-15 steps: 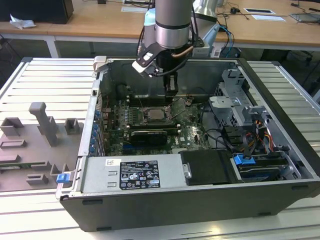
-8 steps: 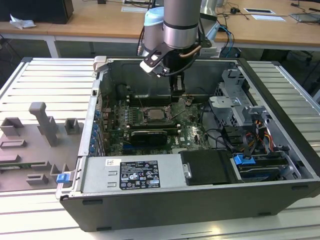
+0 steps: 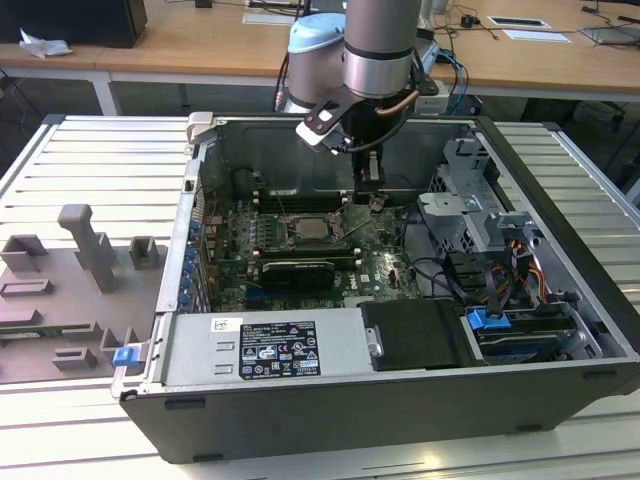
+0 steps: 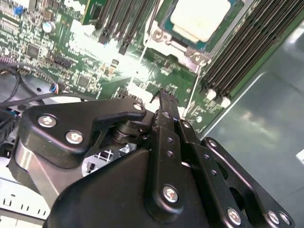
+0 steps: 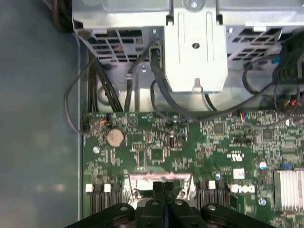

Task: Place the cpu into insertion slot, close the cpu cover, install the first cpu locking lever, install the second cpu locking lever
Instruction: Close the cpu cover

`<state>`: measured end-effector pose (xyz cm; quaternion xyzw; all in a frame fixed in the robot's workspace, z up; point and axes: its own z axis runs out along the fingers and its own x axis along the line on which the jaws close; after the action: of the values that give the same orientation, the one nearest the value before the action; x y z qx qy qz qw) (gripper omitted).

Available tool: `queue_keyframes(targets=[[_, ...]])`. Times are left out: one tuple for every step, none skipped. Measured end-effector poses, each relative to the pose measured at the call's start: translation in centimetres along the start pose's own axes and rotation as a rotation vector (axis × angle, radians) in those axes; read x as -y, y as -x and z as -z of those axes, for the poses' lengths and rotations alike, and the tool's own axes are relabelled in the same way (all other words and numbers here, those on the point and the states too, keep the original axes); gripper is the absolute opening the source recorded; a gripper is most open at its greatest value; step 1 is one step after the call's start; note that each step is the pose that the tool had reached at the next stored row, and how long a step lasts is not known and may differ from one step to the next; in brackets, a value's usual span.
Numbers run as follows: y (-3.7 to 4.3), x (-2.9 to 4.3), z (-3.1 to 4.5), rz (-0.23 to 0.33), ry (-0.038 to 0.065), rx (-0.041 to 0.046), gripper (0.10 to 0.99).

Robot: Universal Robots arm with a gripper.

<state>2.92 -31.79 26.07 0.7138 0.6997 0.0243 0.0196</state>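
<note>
Inside the open computer case (image 3: 300, 425) on the slatted surface (image 3: 90, 160) sit a motherboard (image 3: 385, 262), power supply (image 3: 270, 350) and drive cage (image 3: 470, 200). The cpu (image 3: 316, 228) lies in the motherboard's socket. The tool (image 3: 370, 197), fingers pressed together with nothing between, hangs just beside the socket, toward the exterior view's right.

In the exterior view, an open computer case (image 3: 350, 420) lies on the slatted surface (image 3: 90, 150); grey fixtures (image 3: 85, 245) stand at its nine o'clock, wooden desks (image 3: 200, 42) at twelve.
</note>
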Motion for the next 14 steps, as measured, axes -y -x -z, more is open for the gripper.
queue_keyframes(targets=[[0.0,-0.26,-0.01,0.0,0.0,0.0001,0.106],[-0.01,-0.55,-0.03,0.0,0.0,0.0,0.106],[-0.01,-0.8,-0.05,0.0,0.0,0.0,0.106],[-0.01,-1.04,-0.07,0.0,0.0,0.0,0.106],[-0.02,-1.19,-0.09,0.0,0.0,0.0,0.106],[-0.02,-1.4,-0.12,0.001,0.0,0.0,0.106],[-0.03,-1.58,-0.15,0.002,0.0,-0.0001,0.106],[-0.03,-1.7,-0.19,0.003,0.0,-0.0001,0.106],[-0.03,-1.77,-0.23,0.004,0.0,-0.0002,0.106],[-0.03,-1.8,-0.25,0.004,0.0,-0.0001,0.106],[-0.03,-1.81,-0.26,0.005,0.0,0.0,0.106],[-0.03,-1.84,-0.27,0.005,0.0,-0.0001,0.106],[-0.03,-1.86,-0.29,0.005,0.0,-0.0002,0.106],[-0.03,-1.9,-0.29,0.005,0.0,-0.0002,0.106]])
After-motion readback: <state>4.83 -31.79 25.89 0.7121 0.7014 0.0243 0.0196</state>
